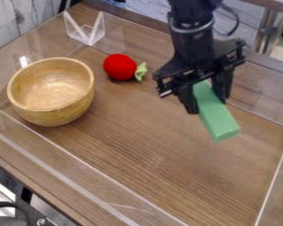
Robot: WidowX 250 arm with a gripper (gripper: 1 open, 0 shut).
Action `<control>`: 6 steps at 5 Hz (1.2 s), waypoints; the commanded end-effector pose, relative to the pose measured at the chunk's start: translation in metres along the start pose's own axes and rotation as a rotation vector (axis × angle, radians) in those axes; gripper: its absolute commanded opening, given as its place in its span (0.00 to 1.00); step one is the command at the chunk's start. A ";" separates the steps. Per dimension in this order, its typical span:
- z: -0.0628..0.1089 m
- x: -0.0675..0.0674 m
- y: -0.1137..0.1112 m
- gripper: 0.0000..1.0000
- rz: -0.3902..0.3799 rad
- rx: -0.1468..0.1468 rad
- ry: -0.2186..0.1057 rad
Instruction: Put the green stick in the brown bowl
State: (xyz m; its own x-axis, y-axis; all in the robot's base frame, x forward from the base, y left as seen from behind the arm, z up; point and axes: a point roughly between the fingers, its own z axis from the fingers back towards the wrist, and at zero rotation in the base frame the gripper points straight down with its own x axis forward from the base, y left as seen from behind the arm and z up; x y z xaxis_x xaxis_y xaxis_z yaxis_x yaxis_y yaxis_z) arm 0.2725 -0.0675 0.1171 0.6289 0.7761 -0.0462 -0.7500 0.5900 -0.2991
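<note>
**Green stick gripped above the table**

Green stick (215, 116) is hanging at right of centre, tilted, its upper end clamped in the black gripper (201, 88). At left, well apart, the brown bowl (49, 89) is sitting on the wooden table (132, 159) near a red fruit (120, 66).

A robotics lab or test bench, not a home. A wood-grain tabletop (132, 150) is fenced by low clear plastic walls (61, 181) — a staged work area. A black robot arm (194, 35) with trailing cables reaches over it. The few props look chosen for practice: a wooden bowl (49, 90), a red toy fruit (120, 66), a clear plastic stand (85, 29). Behind (top right) stand grey metal frame legs (269, 31) — bench furniture.
</note>
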 end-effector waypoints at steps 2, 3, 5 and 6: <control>0.047 0.021 -0.010 0.00 0.015 -0.065 -0.111; 0.062 0.034 0.007 0.00 0.052 -0.075 -0.173; 0.081 0.075 0.070 0.00 0.140 -0.057 -0.276; 0.088 0.096 0.100 0.00 0.184 -0.046 -0.314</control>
State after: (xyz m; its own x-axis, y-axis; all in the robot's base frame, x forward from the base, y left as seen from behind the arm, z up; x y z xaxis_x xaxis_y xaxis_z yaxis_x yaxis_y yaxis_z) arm 0.2367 0.0865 0.1570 0.3806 0.9105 0.1617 -0.8474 0.4134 -0.3332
